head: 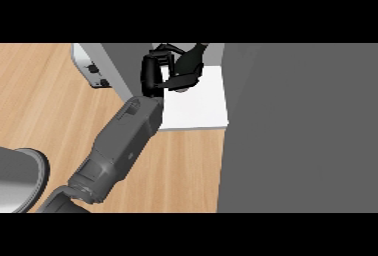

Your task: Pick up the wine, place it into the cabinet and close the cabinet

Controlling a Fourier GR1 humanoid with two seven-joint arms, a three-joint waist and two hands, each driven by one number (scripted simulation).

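At far left I see a grey pot's rim point(29, 165); its contents are cut off. Past it, my left hand point(171, 70) reaches into the white cabinet point(196, 107), fingers curled, on what I cannot tell. No wine shows. The open grey door point(295, 130) could clip my forearm if swung now.

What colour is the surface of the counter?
Light wood with a fine grain; the counter shows best in the head view.
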